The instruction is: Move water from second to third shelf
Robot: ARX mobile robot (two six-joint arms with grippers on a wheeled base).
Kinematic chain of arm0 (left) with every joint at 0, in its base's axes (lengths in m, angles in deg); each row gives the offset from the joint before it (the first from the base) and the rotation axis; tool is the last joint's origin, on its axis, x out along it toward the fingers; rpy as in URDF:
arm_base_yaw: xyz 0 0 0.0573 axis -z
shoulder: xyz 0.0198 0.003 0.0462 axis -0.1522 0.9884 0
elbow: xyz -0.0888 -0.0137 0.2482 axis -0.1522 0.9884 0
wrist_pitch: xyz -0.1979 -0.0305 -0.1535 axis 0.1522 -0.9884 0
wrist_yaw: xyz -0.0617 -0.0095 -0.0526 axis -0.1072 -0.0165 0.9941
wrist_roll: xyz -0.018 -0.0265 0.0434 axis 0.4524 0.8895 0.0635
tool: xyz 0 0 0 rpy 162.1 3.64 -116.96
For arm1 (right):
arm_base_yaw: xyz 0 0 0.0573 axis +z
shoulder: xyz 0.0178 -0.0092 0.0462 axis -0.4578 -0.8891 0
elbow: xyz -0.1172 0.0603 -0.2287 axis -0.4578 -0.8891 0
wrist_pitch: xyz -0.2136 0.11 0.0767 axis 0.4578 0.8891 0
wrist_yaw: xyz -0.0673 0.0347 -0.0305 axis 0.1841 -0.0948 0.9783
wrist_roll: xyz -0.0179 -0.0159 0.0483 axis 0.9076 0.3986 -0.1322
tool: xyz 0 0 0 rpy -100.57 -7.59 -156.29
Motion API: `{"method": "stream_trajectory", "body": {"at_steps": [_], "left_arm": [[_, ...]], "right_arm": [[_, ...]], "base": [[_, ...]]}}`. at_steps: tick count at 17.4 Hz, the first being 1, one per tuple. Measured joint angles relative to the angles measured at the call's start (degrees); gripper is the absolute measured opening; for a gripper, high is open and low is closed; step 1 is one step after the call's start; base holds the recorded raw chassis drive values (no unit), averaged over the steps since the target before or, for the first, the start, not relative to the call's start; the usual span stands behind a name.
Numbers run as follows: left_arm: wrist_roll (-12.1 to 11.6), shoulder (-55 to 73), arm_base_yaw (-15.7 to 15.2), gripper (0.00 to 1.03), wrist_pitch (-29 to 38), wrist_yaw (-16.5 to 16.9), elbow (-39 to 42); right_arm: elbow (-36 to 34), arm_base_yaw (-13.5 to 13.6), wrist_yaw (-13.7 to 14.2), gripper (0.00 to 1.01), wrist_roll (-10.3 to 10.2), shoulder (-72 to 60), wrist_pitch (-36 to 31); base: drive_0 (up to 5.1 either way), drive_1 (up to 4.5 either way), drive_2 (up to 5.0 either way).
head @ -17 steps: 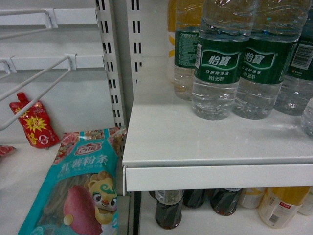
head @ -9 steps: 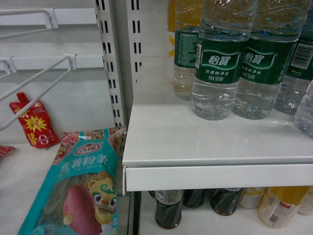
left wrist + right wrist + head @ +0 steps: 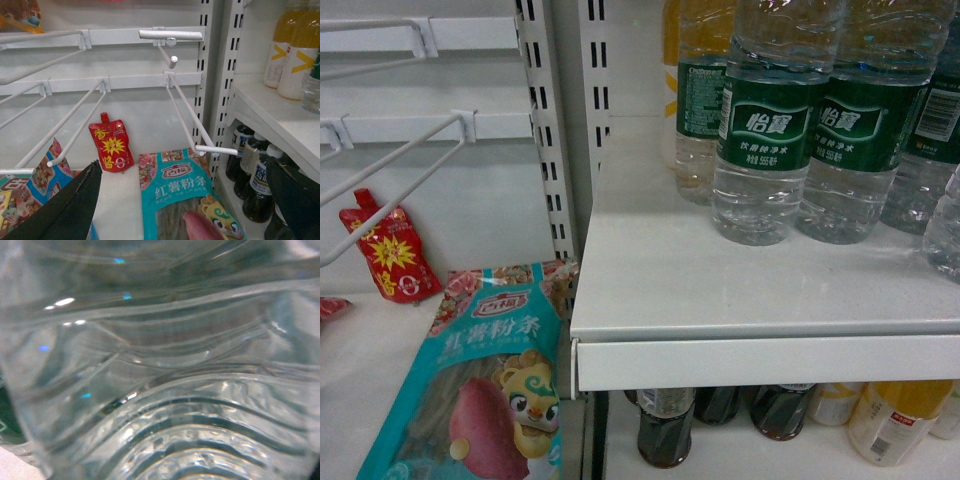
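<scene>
Green-labelled water bottles (image 3: 760, 130) stand on the white shelf (image 3: 720, 290), far right. Left gripper (image 3: 185, 200) jaws spread wide near the noodle packet (image 3: 187, 195). Right wrist view shows only ribbed clear plastic, perhaps the water; those jaws I cannot tell.

Head cam looks slightly down at the white shelf (image 3: 720, 290) from close up. Left wrist cam sits lower left, facing the peg hooks (image 3: 200, 120); both catch the teal noodle bag (image 3: 480, 390). Right wrist cam is jammed against a clear ribbed bottle (image 3: 160, 370).
</scene>
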Motion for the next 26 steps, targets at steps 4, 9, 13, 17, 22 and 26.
{"method": "stream_trajectory", "body": {"at_steps": [4,9,13,17,22,26], "left_arm": [[0.0,0.0,0.0,0.98,0.0,0.0,0.0],[0.02,0.0,0.0,0.98,0.0,0.0,0.0],[0.0,0.0,0.0,0.98,0.0,0.02,0.0],[0.0,0.0,0.0,0.98,0.0,0.0,0.0],[0.0,-0.02,0.0,0.98,0.0,0.0,0.0],[0.0,0.0,0.0,0.98,0.0,0.0,0.0]], "right_arm": [[0.76,0.07,0.02,0.98,-0.04,-0.07,-0.7],[0.76,0.09,-0.02,0.98,0.0,0.07,-0.17],[0.76,0.9,0.46,0.98,1.75,2.8,1.01],[0.61,1.95,2.16,0.98,5.4,5.35,3.21],[-1.07,2.67,3.34,0.98,7.15,10.8,5.44],[-3.52,3.06,3.15,0.98,6.78,19.45,10.25]], "base": [[-4.9,2.55,2.6],[-4.9,2.55,2.6],[-4.9,2.55,2.6],[-4.9,2.55,2.6],[-4.9,2.55,2.6],[-4.9,2.55,2.6]]}}
